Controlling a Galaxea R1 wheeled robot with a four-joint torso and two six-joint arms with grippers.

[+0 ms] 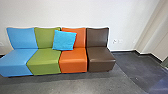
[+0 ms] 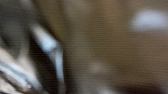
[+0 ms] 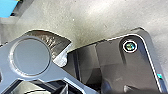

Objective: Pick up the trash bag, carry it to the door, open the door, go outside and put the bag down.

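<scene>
Pale wall [image 1: 125, 15] in head view, crinkled dark plastic [image 3: 57, 44] in right wrist's, end effectors' state unclear

Row of four seats [image 1: 73, 61], side by side, left to centre of head view frame. Cushion [image 1: 64, 40] upright against backrests of second and third from left. Wall [image 1: 75, 12] behind the row, floor [image 1: 75, 86] in front along frame bottom and at lower right. Wall sockets [image 1: 120, 41] right of the row.

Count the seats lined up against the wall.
4 in the head view, side by side from picture left to right: blue seat, green seat, orange seat, brown seat.
</scene>
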